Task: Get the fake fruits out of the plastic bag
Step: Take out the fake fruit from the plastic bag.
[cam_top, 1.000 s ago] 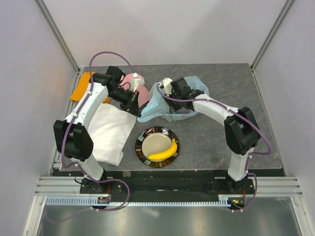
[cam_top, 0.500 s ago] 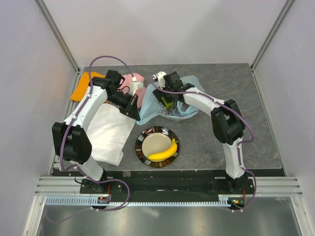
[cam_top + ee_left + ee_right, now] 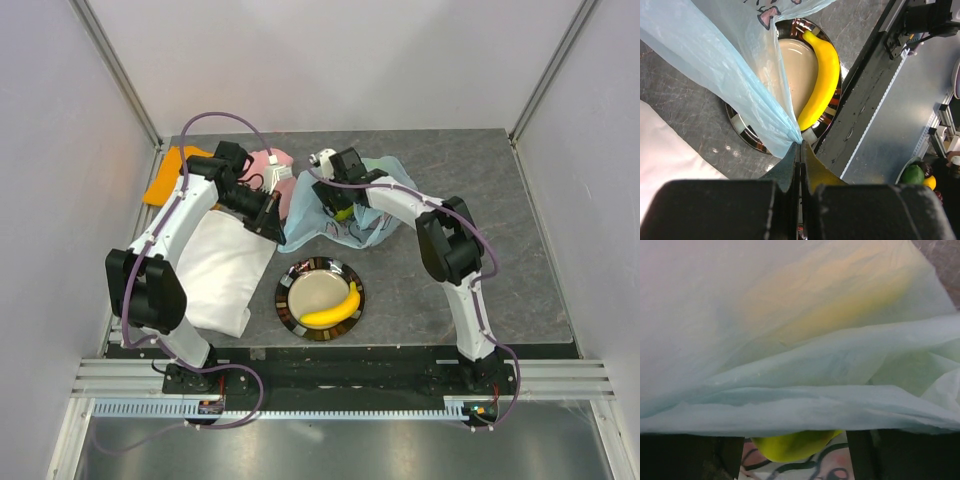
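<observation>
A grey table (image 3: 470, 200) is seen from above, with two white robot arms reaching over it from the near edge. The light-blue plastic bag (image 3: 305, 215) lies crumpled at the middle of the far half of the table, between the two arms.

The left gripper (image 3: 268, 216) is pressed together on the bag's left edge. In its wrist view the film is stretched upward from the closed tips, with no gap between them. This arm has hardly moved since a second ago and the same edge is still pinched.

The right gripper (image 3: 338, 207) is pushed into the bag's mouth. A second ago it sat higher, over the bag. The right arm's elbow has been swung inward from the table's right side, and the bag is now bunched more narrowly. In the right wrist view almost everything is veiled by pale blue film. Its dark fingers (image 3: 690, 457) are spread apart at the bottom edge, with a yellow-green fruit (image 3: 792, 444) between them and a narrow gap at each side. A yellowish shape is seen dimly through the film above; what it is cannot be told.

A banana (image 3: 335, 308) lies on a shiny round plate (image 3: 290, 300) just in front of the bag, both unchanged. A white cloth (image 3: 225, 270) lies left of the plate.
</observation>
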